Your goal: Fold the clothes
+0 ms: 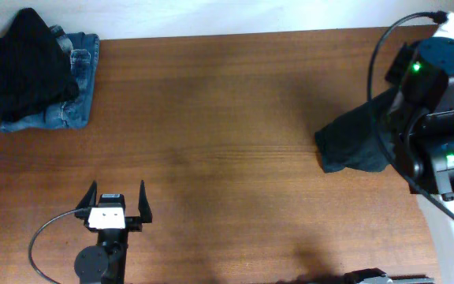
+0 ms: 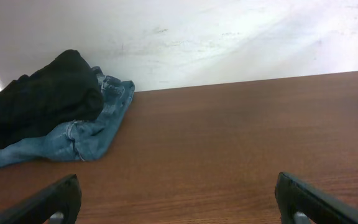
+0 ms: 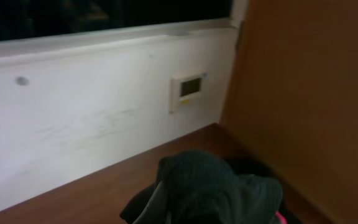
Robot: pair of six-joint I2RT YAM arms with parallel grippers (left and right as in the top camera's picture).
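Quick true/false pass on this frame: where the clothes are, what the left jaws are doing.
1. The black garment lies on the jeans. True.
2. The left gripper has its jaws shut on fabric. False: the jaws are wide open and empty, over bare table.
3. A dark garment is bunched at the table's right side. True.
4. The jeans sit mid-table. False: they are at the far left corner.

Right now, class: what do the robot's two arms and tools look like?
Left tool: two black pointed fingers on a white block, with a grey cable looping behind. Right arm: bulky black housings, two green lights, a black cable arching over.
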